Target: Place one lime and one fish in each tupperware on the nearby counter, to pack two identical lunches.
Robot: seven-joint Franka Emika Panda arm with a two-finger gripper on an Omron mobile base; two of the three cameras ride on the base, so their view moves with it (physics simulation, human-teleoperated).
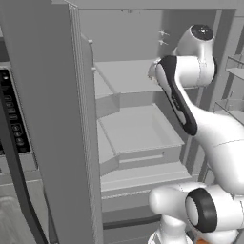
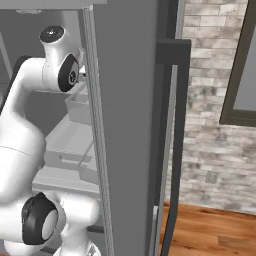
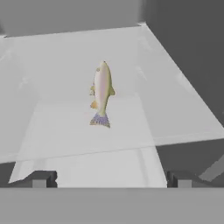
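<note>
In both base views the arm's (image 1: 190,95) far end is hidden behind its own wrist inside the fridge (image 1: 138,95). In the hand view, the finger tips (image 3: 41,179) are cut off by the grey band; the fish's (image 3: 102,94) head is at the upper end

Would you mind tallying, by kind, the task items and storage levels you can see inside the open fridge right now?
Fish: 1, lying on a shelf
Fridge shelf: 1
Fridge drawers: 1
Limes: 0 to be seen
Tupperware trays: 0 to be seen
Total: 3 things counted
</note>
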